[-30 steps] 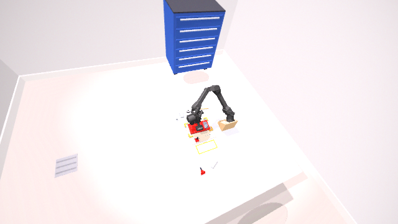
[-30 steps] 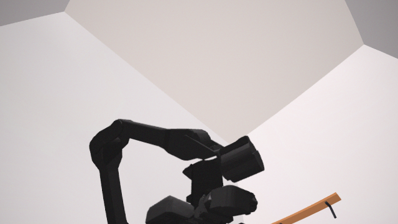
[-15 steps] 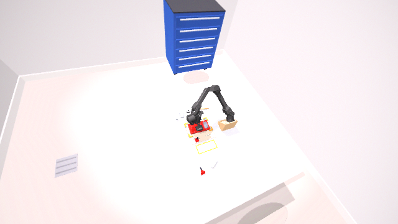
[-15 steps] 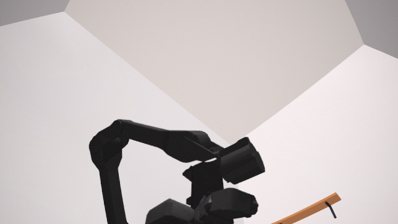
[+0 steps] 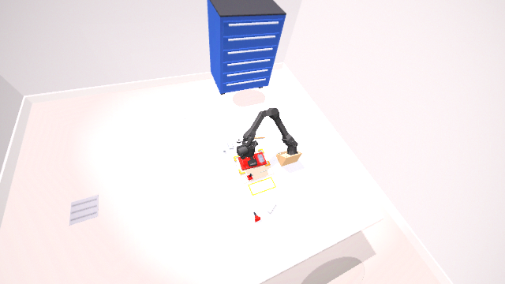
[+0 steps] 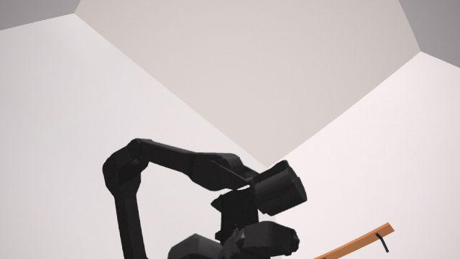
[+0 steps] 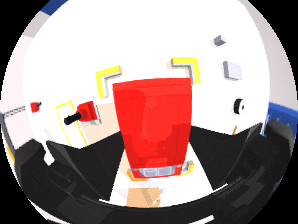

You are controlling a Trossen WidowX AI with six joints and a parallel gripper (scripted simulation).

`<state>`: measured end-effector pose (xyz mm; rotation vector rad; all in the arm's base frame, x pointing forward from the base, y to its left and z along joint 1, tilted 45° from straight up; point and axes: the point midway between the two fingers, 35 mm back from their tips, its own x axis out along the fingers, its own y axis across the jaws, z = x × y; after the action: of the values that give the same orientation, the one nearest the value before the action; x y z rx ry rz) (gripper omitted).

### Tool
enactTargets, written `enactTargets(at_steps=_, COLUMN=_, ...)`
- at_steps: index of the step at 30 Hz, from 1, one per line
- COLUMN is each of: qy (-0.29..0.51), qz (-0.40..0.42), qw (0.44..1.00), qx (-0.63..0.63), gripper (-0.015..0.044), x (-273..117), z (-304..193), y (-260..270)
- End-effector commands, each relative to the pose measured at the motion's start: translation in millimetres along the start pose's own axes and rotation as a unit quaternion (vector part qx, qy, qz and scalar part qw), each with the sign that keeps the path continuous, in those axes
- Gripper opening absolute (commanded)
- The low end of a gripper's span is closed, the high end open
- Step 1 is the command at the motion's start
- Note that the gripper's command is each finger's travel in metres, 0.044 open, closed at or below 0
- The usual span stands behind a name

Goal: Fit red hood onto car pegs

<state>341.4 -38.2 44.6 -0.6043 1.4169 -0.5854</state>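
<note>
The red hood (image 7: 152, 115) fills the middle of the wrist view, lengthwise between the two black fingers. My gripper (image 7: 156, 131) (image 5: 251, 158) is shut on the hood by its long sides, over the jig. The car's grey-blue windscreen (image 7: 157, 171) (image 5: 260, 158) shows just past the hood's lower end in the wrist view. Yellow and orange jig corners (image 7: 186, 64) (image 5: 241, 172) stand around the red car. The hood hides the engine block, pegs and most of the deck; whether any peg is in a hole cannot be seen. The exterior view shows only the arm and an orange bar.
A red part with a black handle (image 7: 87, 111) (image 5: 249, 177) stands close beside the jig. A yellow outlined rectangle (image 5: 263, 191) and another red part (image 5: 256, 217) lie farther out. On the other side are a black wheel (image 7: 240, 106), grey blocks (image 7: 232, 70) and an orange bar (image 6: 359, 242).
</note>
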Motion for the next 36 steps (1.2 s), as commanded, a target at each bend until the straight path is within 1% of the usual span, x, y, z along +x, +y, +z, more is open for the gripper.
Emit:
enactTargets(at_steps=1, qy=0.000, qz=-0.001, qw=1.000, qx=-0.001, gripper=0.0000, x=2.2, z=0.1, y=0.0)
enactTargets(at_steps=26, qy=0.000, qz=0.000, qw=1.000, qx=0.000, gripper=0.0000, x=8.2, z=0.0, y=-0.2)
enactTargets(at_steps=36, qy=0.000, qz=0.000, qw=1.000, qx=-0.001, gripper=0.0263, x=8.8, z=0.0, y=-0.2)
